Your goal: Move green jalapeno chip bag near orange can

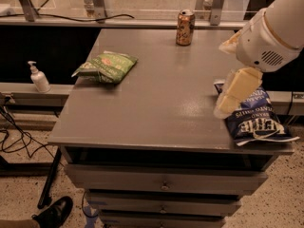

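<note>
Nothing looks done yet: the green jalapeno chip bag (105, 66) lies on the counter (156, 113) well left of the orange can (185, 27), untouched, while the tool (227, 103), fully open, hangs to the can's front right over the blue bag (256, 121).

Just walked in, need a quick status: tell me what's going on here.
The robot's gripper hangs over the right side of the table, by the dark-blue chip bag. The green jalapeno chip bag lies untouched near the left edge, well apart from the orange can standing at the back.
</note>
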`<control>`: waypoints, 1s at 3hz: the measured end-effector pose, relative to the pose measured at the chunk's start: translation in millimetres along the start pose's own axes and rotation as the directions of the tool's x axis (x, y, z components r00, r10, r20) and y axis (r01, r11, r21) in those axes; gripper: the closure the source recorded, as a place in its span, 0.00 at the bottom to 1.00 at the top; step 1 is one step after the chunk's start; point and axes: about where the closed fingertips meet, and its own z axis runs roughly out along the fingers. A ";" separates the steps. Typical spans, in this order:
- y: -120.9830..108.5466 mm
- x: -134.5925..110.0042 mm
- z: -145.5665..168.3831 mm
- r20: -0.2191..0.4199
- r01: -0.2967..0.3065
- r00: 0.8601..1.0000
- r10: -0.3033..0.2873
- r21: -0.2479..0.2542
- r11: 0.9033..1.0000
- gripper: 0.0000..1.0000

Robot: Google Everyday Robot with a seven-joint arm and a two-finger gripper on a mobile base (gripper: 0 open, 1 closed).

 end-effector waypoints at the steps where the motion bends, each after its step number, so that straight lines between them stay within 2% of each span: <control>1: -6.7 -38.5 35.9 0.096 -0.013 0.995 0.009 0.038 0.999 0.00; 2: -16.9 -81.4 67.3 0.185 -0.041 0.982 0.024 0.092 0.995 0.00; 3: -33.0 -92.9 61.6 0.228 -0.054 0.974 0.017 0.157 0.986 0.00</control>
